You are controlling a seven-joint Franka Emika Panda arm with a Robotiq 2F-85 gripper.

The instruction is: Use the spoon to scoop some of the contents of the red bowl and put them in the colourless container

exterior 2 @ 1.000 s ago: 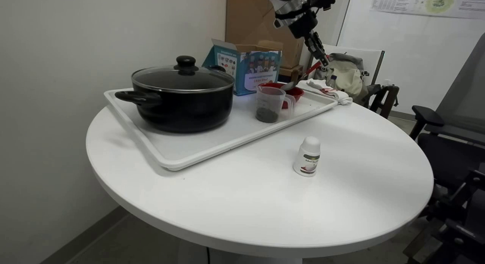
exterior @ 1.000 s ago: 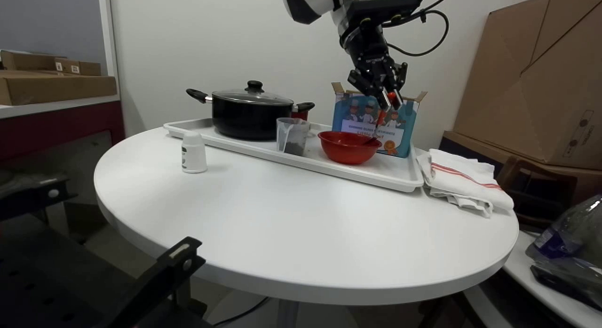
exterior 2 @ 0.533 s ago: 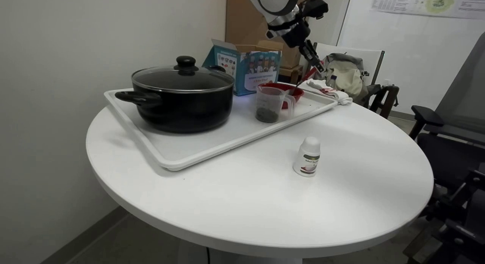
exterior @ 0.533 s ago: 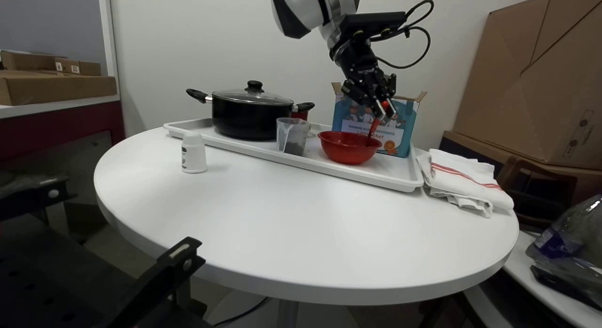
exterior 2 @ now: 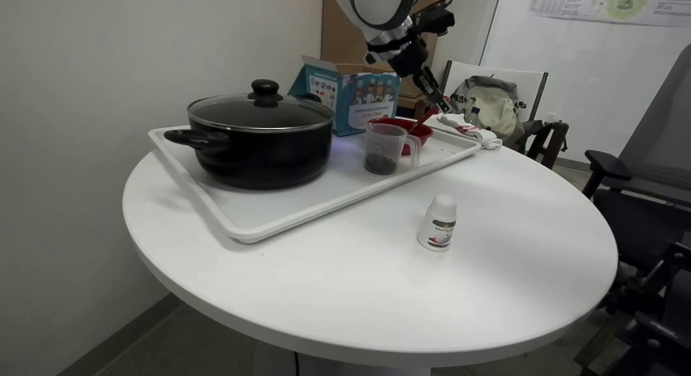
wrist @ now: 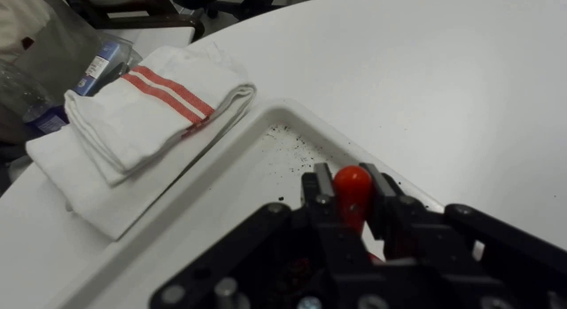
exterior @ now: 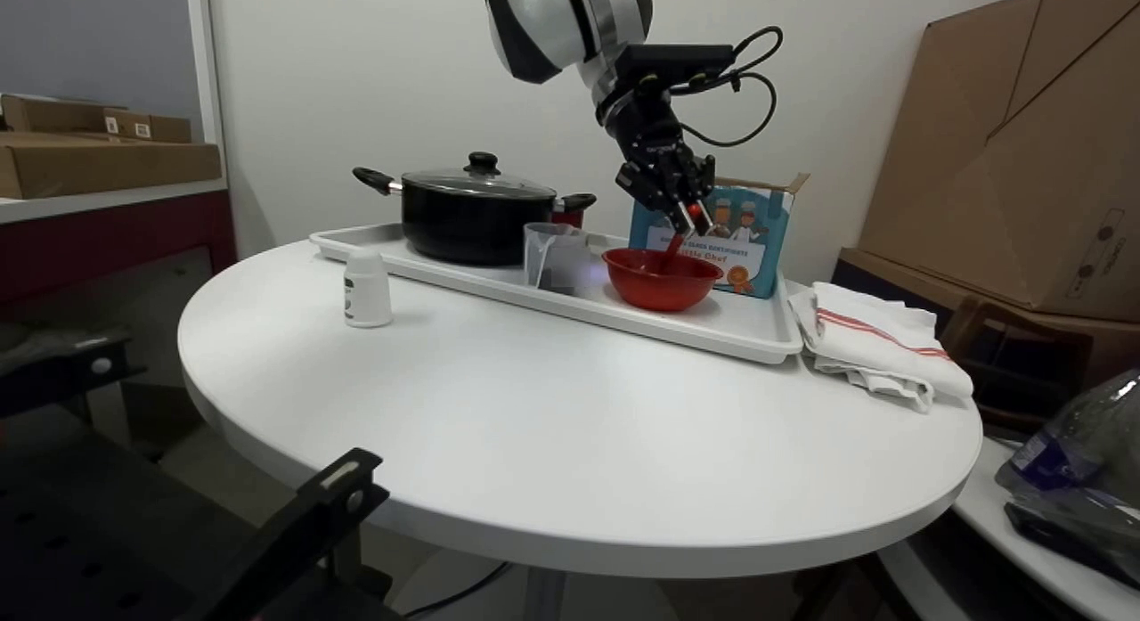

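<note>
The red-handled spoon [exterior: 674, 244] is found secured in the gripper [wrist: 347, 171]: in the wrist view, the rounded red end of its handle is pinched between the two fingers [wrist: 324, 180], one set against each side. The handle slants down from the fingertips into the red bowl [exterior: 663, 288], by which the spoon's head is hidden; the bowl is situated below the hand, slightly toward the side of the black lidded pot [exterior: 476, 224]. Farther from the hand on that same side, near the bowl, the clear measuring cup [exterior 2: 385, 143] is stood upright on the white tray [exterior 2: 280, 203]. A layer of dark material [exterior 2: 380, 164] is noted at the bottom of the cup (whether it counts toward the present task cannot be established). Dark specks [wrist: 303, 158] are observed on the tray past the fingertips, in the corner near the folded white towel [wrist: 146, 109].

Progress is assessed as follows. Grasping of the spoon is rated as complete, and its insertion into the bowl likewise. The scooping itself is judged to be the current step; no load can be confirmed, since neither the spoon's head nor the bowl's contents are shown. Lifting of the spoon clear of the rim, its transfer to the cup, and the tipping-out there are regarded as outstanding.
</note>
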